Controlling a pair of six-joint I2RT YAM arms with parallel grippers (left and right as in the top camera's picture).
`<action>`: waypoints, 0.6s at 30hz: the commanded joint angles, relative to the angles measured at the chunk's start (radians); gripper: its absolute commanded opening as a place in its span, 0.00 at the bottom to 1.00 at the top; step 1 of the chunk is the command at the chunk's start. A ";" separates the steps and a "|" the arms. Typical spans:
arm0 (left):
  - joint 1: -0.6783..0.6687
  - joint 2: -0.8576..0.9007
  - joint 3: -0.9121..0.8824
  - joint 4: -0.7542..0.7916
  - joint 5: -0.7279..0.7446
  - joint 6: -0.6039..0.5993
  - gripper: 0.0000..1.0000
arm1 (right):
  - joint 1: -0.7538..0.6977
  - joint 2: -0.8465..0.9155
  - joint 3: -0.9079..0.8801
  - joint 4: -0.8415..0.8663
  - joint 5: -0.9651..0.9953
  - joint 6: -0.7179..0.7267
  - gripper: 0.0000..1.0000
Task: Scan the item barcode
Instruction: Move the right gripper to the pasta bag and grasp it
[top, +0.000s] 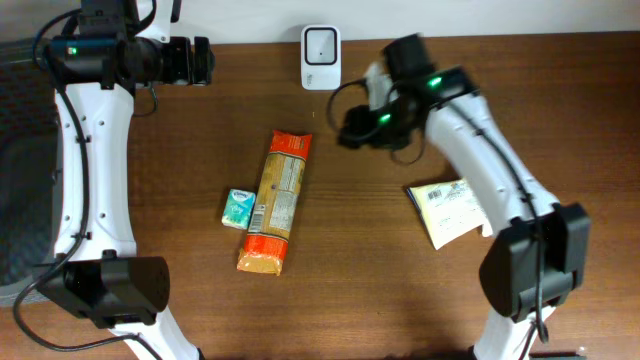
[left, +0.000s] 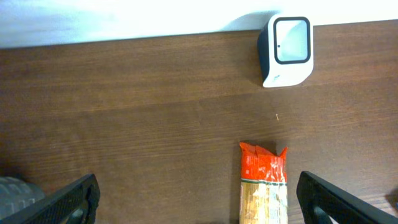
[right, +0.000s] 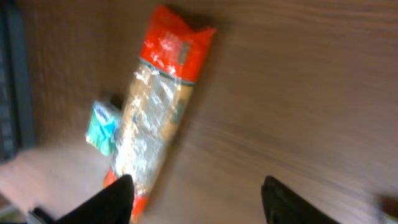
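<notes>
We find the packet (top: 275, 200), long axis toward the scanner (top: 320, 56), just left of our nearer right claw (top: 348, 128), which is agape and empty, like the left claw (top: 205, 62).

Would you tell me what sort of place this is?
Probably a mock checkout bench: a white barcode scanner stands on a wooden table, with a pasta packet and a small teal packet lying nearby.
</notes>
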 joint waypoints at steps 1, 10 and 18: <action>0.002 -0.016 0.005 0.002 0.003 0.016 0.99 | 0.097 -0.003 -0.160 0.167 -0.015 0.216 0.65; 0.002 -0.016 0.005 0.001 0.003 0.016 0.99 | 0.249 0.050 -0.463 0.679 0.003 0.517 0.66; 0.002 -0.016 0.005 0.002 0.004 0.016 0.99 | 0.329 0.155 -0.464 0.779 0.003 0.604 0.60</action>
